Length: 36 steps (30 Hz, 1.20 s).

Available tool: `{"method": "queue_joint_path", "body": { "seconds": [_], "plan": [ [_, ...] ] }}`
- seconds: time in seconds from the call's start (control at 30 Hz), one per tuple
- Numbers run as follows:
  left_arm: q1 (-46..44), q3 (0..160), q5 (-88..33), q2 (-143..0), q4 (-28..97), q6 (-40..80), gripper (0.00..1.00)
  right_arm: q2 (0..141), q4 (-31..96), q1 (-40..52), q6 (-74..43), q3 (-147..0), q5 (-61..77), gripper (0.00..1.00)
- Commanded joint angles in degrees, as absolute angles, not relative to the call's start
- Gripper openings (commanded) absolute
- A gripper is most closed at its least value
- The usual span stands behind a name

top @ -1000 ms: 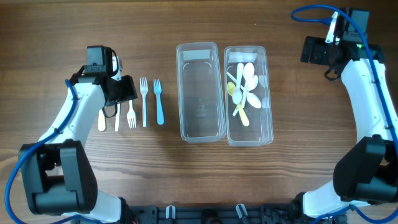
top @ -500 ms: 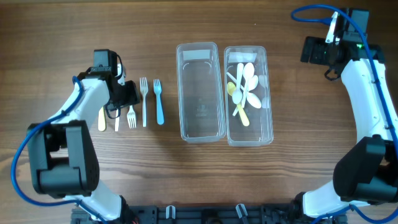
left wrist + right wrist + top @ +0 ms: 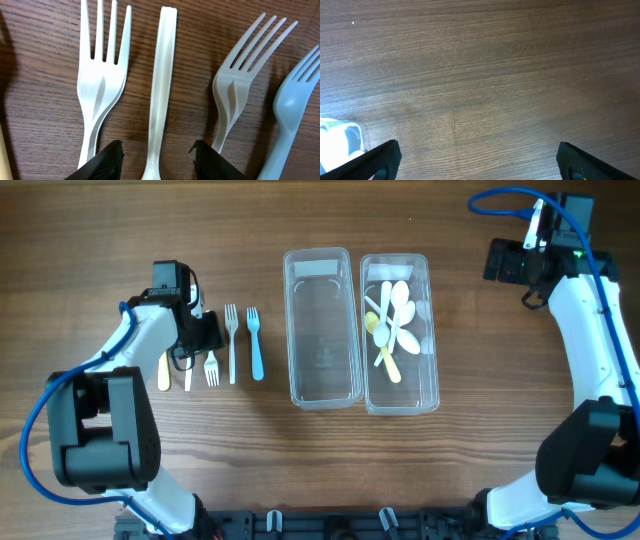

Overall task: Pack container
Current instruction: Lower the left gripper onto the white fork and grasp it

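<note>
Several plastic forks lie in a row on the wood table, from a cream one (image 3: pixel 164 372) to a blue fork (image 3: pixel 255 345). My left gripper (image 3: pixel 196 334) hangs low over that row. In the left wrist view it (image 3: pixel 157 162) is open, its black fingertips (image 3: pixel 102 161) straddling a white handle (image 3: pixel 161 85) without touching it. A white fork (image 3: pixel 100 75) lies to the left and a beige fork (image 3: pixel 235 85) to the right. The clear container (image 3: pixel 322 385) stands empty; its twin (image 3: pixel 428 370) holds several spoons (image 3: pixel 392 325). My right gripper (image 3: pixel 480 162) is open over bare wood.
A pale blue fork (image 3: pixel 295 100) lies at the right edge of the left wrist view. The right arm (image 3: pixel 510 262) hovers at the table's back right, beyond the containers. A clear container corner (image 3: pixel 340 135) shows at the left of the right wrist view.
My left arm has swung its elbow inward and settled the gripper lower over the forks, jaws slightly narrower. The right arm has not moved.
</note>
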<state>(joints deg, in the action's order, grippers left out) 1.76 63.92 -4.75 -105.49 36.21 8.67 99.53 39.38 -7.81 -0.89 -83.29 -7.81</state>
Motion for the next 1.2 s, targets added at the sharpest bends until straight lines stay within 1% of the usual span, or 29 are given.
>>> {"method": "queue_joint_path", "body": {
  "seconds": [0.0,0.13,0.33,0.4,0.47,0.5,0.53,0.6,0.73,0.93,1.07,1.17],
  "plan": [
    [1.5,63.7,-4.4,-106.5,35.4,7.0,0.48,98.2,39.2,-7.6,-1.5,-84.3,-8.6,1.0],
    [1.5,63.7,-4.0,-107.6,35.0,6.1,0.51,98.2,39.2,-7.6,-1.5,-84.3,-8.6,1.0],
    [1.5,63.7,-4.0,-110.2,34.5,4.9,0.5,98.2,39.2,-7.6,-1.5,-84.3,-8.6,1.0],
    [1.5,63.7,-4.0,-110.6,34.5,4.9,0.43,98.2,39.2,-7.6,-1.5,-84.3,-8.6,1.0],
    [1.5,63.7,-4.0,-110.6,34.5,4.9,0.27,98.2,39.2,-7.6,-1.5,-84.3,-8.6,1.0],
    [1.5,63.7,-4.0,-110.6,34.5,4.9,0.22,98.2,39.2,-7.6,-1.5,-84.3,-8.6,1.0],
    [1.5,63.8,-4.0,-110.6,34.5,4.9,0.14,98.2,39.2,-7.6,-1.5,-84.3,-8.6,1.0],
    [1.5,63.8,-4.0,-110.6,34.5,4.9,0.08,98.2,39.2,-7.6,-1.5,-84.3,-8.6,1.0],
    [1.5,63.8,-4.0,-110.6,34.0,4.9,0.04,98.2,39.2,-7.6,-1.5,-84.3,-8.6,1.0],
    [1.5,65.8,-4.0,-109.7,34.1,4.9,0.04,98.2,39.2,-7.6,-1.5,-84.3,-8.6,1.0],
    [1.5,70.4,-4.0,-107.9,34.6,4.9,0.04,98.2,39.2,-7.6,-1.5,-84.3,-8.6,1.0],
    [1.5,75.3,-4.0,-106.5,37.7,4.9,0.04,98.2,39.2,-7.6,-1.5,-84.3,-8.6,1.0]
  ]
}}
